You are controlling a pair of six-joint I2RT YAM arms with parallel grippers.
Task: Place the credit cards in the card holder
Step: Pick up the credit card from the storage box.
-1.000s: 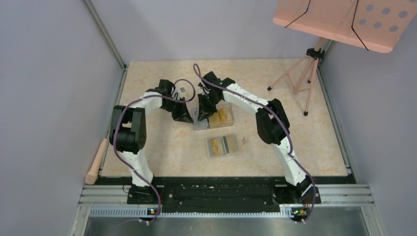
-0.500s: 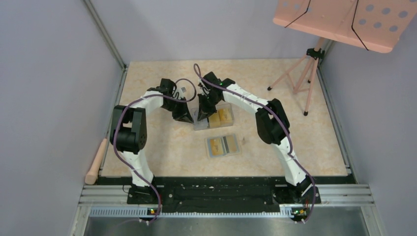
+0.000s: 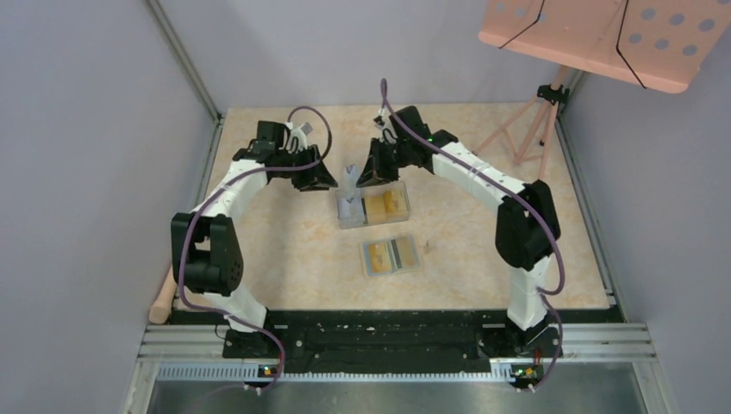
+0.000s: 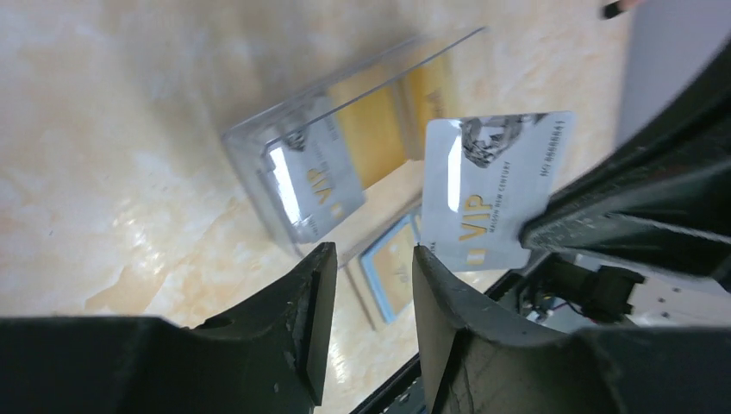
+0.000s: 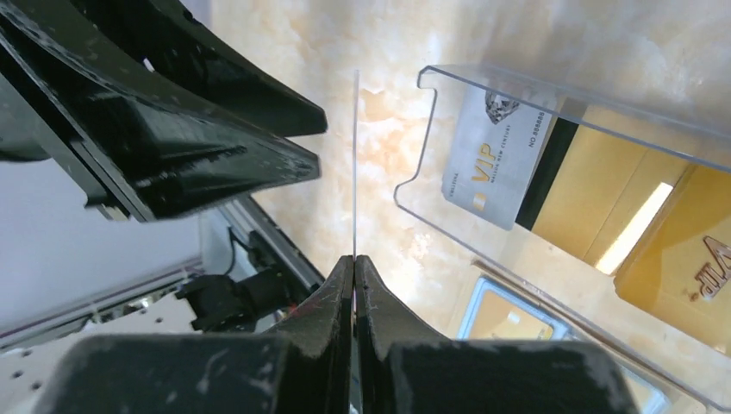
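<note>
My right gripper [image 3: 364, 175] [image 5: 355, 259] is shut on a silver VIP credit card [image 3: 351, 178] [image 4: 496, 190], seen edge-on [image 5: 355, 164] in the right wrist view and held upright above the table. My left gripper [image 3: 328, 178] [image 4: 372, 250] stands open just left of that card, with nothing between its fingers. Another silver card [image 4: 315, 185] [image 5: 496, 159] and golden cards [image 3: 388, 203] [image 5: 595, 190] lie in the clear plastic box [image 3: 373, 207]. The card holder [image 3: 391, 256] [image 4: 392, 267] lies open nearer the arms, a golden card in one pocket.
A pink music stand [image 3: 603, 34] on a tripod [image 3: 526, 142] stands at the back right. A wooden handle [image 3: 168, 285] lies off the table's left edge. Grey walls close in the left, back and right sides.
Both arms rose from the box's left end. The right gripper lifted the silver card out; the left gripper opened and let go.
</note>
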